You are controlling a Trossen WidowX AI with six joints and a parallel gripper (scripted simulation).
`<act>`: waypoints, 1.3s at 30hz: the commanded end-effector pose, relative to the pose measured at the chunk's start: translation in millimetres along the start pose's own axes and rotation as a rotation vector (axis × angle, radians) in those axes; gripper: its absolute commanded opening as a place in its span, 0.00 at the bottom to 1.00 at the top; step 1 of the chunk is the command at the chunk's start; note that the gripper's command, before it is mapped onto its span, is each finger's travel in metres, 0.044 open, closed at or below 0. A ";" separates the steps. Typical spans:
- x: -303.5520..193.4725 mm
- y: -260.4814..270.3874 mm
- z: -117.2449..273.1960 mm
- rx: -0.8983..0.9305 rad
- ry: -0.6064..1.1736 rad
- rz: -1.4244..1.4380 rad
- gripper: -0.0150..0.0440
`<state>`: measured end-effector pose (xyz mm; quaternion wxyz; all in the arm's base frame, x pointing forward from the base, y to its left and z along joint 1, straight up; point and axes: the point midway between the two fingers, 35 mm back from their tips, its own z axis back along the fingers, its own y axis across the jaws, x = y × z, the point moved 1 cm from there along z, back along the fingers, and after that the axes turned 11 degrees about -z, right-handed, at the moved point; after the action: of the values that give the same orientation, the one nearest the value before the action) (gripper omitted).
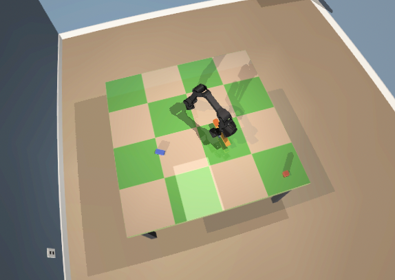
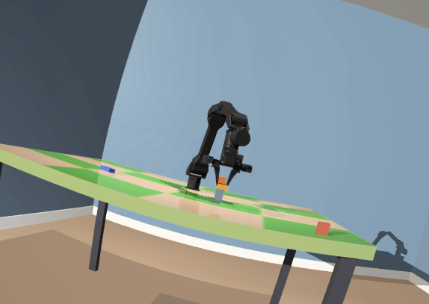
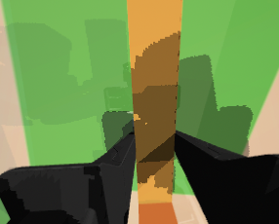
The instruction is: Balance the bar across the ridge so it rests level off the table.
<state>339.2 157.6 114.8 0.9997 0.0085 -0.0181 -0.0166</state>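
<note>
The long yellow-orange bar (image 1: pixel 227 143) (image 2: pixel 223 187) (image 3: pixel 155 24) has a darker orange block (image 1: pixel 216 122) (image 2: pixel 222 180) (image 3: pixel 157 214) at the end nearer the arm's base. My gripper (image 2: pixel 223 184) (image 3: pixel 153 135) is shut on the bar, one finger on each side. The grey-blue ridge (image 2: pixel 218 196) stands on the table directly below the bar in the exterior view. The bar looks about level there, clear of the table. Whether it touches the ridge top cannot be told. In the wrist view the bar hides most of the ridge; in the top view the arm covers the bar's middle.
A blue block (image 1: pixel 159 152) (image 2: pixel 107 169) lies on the table (image 1: pixel 137 204) (image 2: pixel 179 214), well away from the ridge. A red block (image 1: pixel 285 173) (image 2: pixel 323 228) stands near a table corner. The arm's shadow falls across the table around the bar.
</note>
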 end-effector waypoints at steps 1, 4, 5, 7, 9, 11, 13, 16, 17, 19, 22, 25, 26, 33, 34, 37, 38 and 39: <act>0.1 0.2 -0.9 -0.001 0.002 0.001 0.25; 0.1 0.2 -0.9 -0.001 0.002 0.001 0.25; 0.1 0.0 0.0 0.000 0.000 0.000 0.25; 0.1 0.0 0.0 0.000 0.000 0.000 0.25; 0.1 0.0 0.0 0.000 0.000 0.000 0.25; 0.1 0.0 0.0 0.000 0.000 0.000 0.25; 0.1 0.0 0.0 0.000 0.000 0.000 0.25; 0.1 0.0 0.0 0.000 0.000 0.000 0.25; 0.1 0.0 0.0 0.000 0.000 0.000 0.25; 0.1 0.0 0.0 0.000 0.000 0.000 0.25; 0.1 0.0 0.0 0.000 0.000 0.000 0.25; 0.1 0.0 0.0 0.000 0.000 0.000 0.25; 0.1 0.0 0.0 0.000 0.000 0.000 0.25; 0.1 0.0 0.0 0.000 0.000 0.000 0.25; 0.1 0.0 0.0 0.000 0.000 0.000 0.25; 0.1 0.0 0.0 0.000 0.000 0.000 0.39; 0.1 0.0 0.0 0.000 0.000 0.000 0.43; 0.1 0.0 0.0 0.000 0.000 0.000 0.48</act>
<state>339.3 157.7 114.9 0.9997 0.0087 -0.0181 -0.0166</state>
